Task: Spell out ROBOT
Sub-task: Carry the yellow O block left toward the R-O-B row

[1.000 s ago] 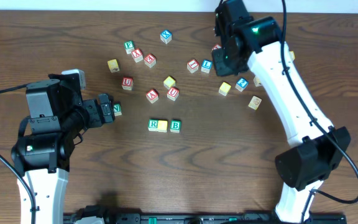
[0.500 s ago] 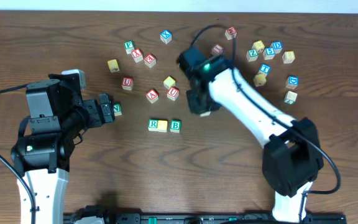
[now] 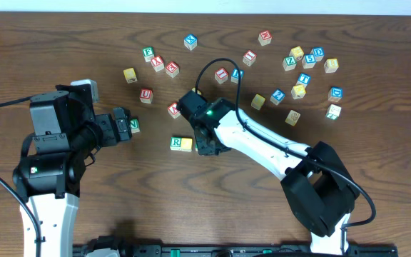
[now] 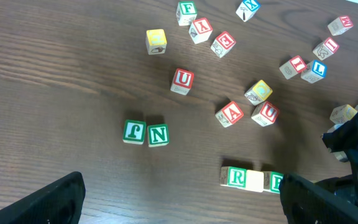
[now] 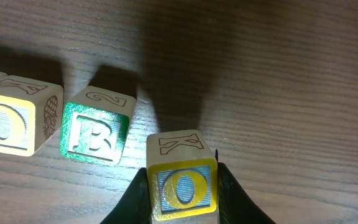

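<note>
My right tool (image 5: 182, 194) is clamped on the second yellow O cube (image 5: 181, 186), just beside the green B cube (image 5: 96, 137), opposite the first O cube (image 5: 8, 123). My left tool (image 3: 123, 126) gapes wide, well apart from that B.

B cube (image 4: 274, 182) half-hid by arm (image 4: 353, 155), 1st O (image 5: 8, 121) cropped
</note>
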`<state>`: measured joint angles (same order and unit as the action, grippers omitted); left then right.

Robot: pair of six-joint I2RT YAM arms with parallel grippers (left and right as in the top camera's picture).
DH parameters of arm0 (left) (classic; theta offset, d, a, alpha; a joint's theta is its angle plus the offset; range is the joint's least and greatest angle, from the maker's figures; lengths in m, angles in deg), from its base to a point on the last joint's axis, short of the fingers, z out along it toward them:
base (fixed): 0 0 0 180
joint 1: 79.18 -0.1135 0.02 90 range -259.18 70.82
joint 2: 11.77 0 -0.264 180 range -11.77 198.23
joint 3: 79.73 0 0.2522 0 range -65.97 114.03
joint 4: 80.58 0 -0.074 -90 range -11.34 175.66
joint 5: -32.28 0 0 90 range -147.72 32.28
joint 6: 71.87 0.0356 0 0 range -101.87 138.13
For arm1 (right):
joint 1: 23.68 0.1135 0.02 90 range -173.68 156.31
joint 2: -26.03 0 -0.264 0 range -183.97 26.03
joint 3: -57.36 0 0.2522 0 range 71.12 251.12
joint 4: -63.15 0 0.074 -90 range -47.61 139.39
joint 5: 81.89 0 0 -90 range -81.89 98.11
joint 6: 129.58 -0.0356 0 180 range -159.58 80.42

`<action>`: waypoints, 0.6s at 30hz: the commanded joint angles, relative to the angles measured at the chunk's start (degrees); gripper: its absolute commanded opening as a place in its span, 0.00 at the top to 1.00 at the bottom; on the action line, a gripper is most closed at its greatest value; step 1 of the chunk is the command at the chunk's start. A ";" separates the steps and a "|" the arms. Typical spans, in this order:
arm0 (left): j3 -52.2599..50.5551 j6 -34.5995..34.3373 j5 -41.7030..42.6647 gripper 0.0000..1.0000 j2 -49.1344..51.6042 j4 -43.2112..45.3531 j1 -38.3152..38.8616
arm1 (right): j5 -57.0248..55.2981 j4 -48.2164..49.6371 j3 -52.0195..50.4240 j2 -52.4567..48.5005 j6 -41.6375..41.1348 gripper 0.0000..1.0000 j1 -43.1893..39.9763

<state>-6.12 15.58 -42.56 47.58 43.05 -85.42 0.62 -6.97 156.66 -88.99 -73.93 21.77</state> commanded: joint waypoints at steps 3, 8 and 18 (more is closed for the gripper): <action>1.25 0.81 0.68 0.02 -0.09 -0.02 -0.22 | -2.05 0.07 -0.37 -0.15 -2.93 0.99 0.31; 1.25 0.81 0.68 0.02 0.02 -0.02 -0.22 | -2.12 1.36 -0.44 -0.15 -3.32 0.99 0.31; 1.25 0.81 0.68 0.02 0.11 -0.02 -0.22 | -5.62 4.79 -0.55 -0.15 -1.11 0.99 0.39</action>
<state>-6.12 15.60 -42.56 47.58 43.03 -85.42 -2.44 -2.31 156.48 -88.99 -75.77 21.85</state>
